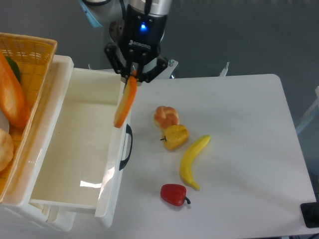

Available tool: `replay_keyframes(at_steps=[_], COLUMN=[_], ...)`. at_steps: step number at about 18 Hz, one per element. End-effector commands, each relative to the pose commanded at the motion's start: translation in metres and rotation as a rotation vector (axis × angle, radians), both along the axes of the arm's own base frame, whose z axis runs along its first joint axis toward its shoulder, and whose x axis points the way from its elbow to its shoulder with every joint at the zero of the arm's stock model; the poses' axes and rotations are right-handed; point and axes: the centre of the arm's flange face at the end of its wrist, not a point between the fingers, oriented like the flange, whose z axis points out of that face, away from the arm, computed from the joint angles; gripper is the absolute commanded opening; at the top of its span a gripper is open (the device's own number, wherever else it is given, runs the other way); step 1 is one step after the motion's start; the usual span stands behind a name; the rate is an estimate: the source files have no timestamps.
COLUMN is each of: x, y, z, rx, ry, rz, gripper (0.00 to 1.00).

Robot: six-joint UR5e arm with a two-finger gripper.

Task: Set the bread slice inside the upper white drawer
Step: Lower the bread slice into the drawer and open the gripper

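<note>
The bread slice (pixel 125 103) hangs edge-on as a thin orange strip, pinched at its top by my gripper (pixel 133 75), which is shut on it. It dangles over the front wall of the upper white drawer (pixel 55 154), just above the curved black handle (pixel 127 147). The drawer stands pulled open with nothing in it.
A yellow woven basket (pixel 30 55) at the far left holds a long orange baguette (pixel 14 97). On the table to the right lie a round bun (pixel 166 116), a yellow pepper (pixel 175 137), a banana (pixel 192 160) and a red pepper (pixel 173 194).
</note>
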Motion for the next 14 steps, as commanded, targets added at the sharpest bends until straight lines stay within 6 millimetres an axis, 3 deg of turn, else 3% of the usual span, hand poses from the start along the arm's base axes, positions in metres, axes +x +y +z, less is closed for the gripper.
replay_keyframes(at_steps=[5, 8, 12, 14], x=[0.012, 0.01, 0.013, 0.013], y=[0.02, 0.028, 0.034, 0.034], z=[-0.02, -0.033, -0.047, -0.05], rx=[-0.026, -0.042, -0.061, -0.065], ry=[-0.03, -0.049, -0.059, -0.061], rz=[-0.039, -0.047, -0.066, -0.07], gripper=[0.12, 0.14, 0.31, 0.46])
